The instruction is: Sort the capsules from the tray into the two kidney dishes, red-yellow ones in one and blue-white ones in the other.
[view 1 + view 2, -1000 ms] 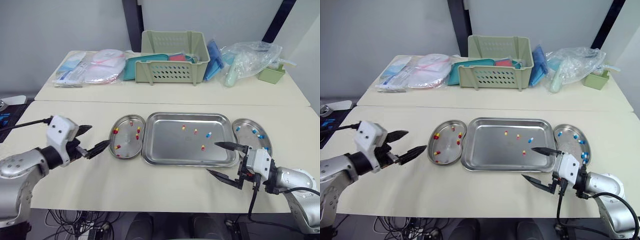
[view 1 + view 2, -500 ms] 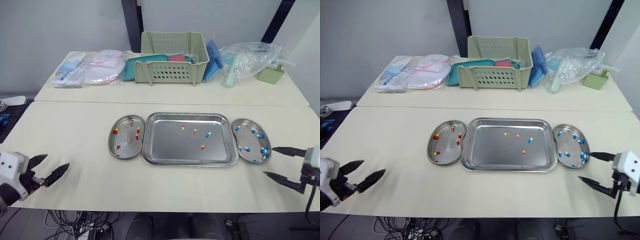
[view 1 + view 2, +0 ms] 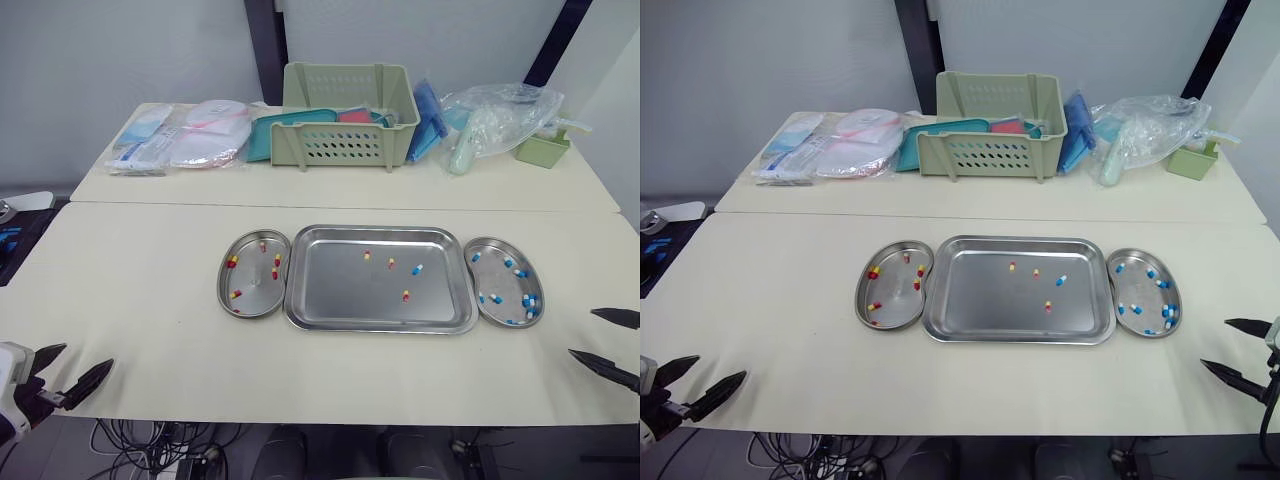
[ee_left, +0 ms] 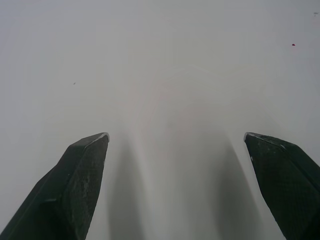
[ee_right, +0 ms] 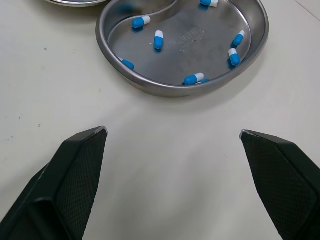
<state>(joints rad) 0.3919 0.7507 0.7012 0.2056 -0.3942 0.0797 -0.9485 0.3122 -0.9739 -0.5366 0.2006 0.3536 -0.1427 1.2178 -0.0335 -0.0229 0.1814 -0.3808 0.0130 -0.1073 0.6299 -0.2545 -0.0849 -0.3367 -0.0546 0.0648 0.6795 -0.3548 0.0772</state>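
The steel tray (image 3: 330,300) lies mid-table and holds three red-yellow capsules (image 3: 405,295) and one blue-white capsule (image 3: 416,269). Against its left side, the left kidney dish (image 3: 255,285) contains several red-yellow capsules. Against its right side, the right kidney dish (image 3: 500,282) contains several blue-white capsules (image 5: 159,39). My left gripper (image 3: 78,362) is open and empty at the table's front left edge, far from the dishes. My right gripper (image 3: 585,333) is open and empty at the front right, just short of the right dish's rim (image 5: 165,90).
On the rear table stand a green basket (image 3: 347,115), sealed packets (image 3: 185,135) at the left, a clear plastic bag (image 3: 495,120) and a small green box (image 3: 543,148) at the right. A seam separates the two tables.
Both arms have pulled back from beside the tray toward the table's front corners. Both grippers stayed open and empty. The capsules have not moved.
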